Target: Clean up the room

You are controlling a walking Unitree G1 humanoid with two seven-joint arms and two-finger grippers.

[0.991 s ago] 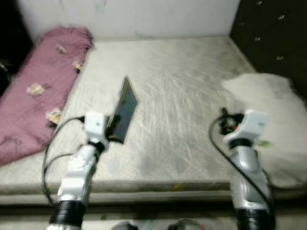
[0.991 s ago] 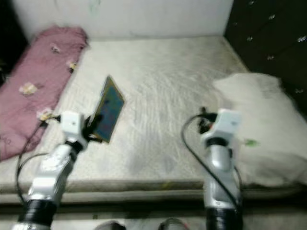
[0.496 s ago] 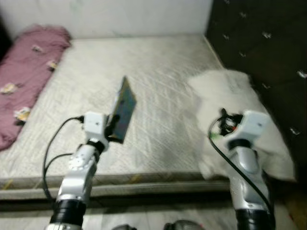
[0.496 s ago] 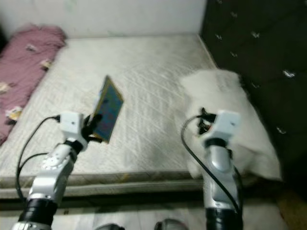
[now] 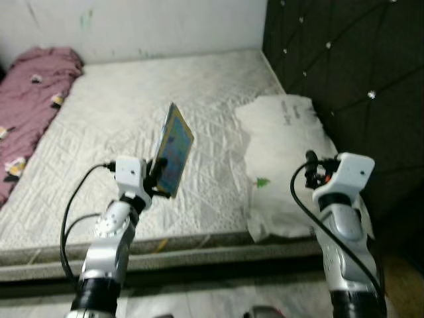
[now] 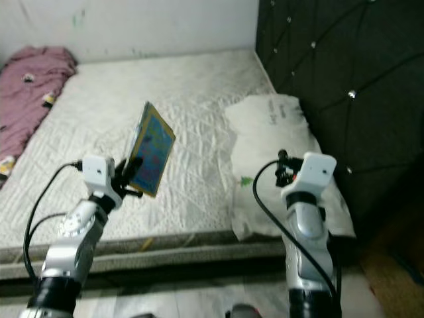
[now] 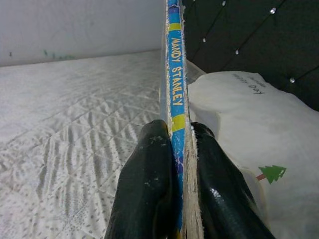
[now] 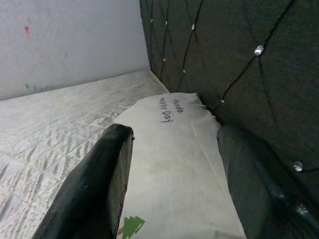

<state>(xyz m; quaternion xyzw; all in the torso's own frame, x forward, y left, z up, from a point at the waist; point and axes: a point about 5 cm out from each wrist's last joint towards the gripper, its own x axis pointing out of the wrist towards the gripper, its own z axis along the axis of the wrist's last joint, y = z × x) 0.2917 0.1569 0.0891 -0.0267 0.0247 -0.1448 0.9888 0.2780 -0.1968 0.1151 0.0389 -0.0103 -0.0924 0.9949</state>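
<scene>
The left tool (image 7: pixel 182 149) is pinching a thin book (image 5: pixel 173 149) by its spine edge and holding it up over the bed (image 5: pixel 119 112). The right tool (image 8: pixel 172 164) is wide open above the white pillow (image 5: pixel 285 159), beside the dark headboard (image 5: pixel 344 73).

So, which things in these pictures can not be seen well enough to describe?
- Book cover: the left wrist view shows its spine edge-on; in the eye views the picture is too small to read.
- Pillow writing: too small in the eye views; partly readable in the right wrist view.
- Pink blanket: cut off by the left edge.
- Right claw fingers: cut off by the bottom edge.
</scene>
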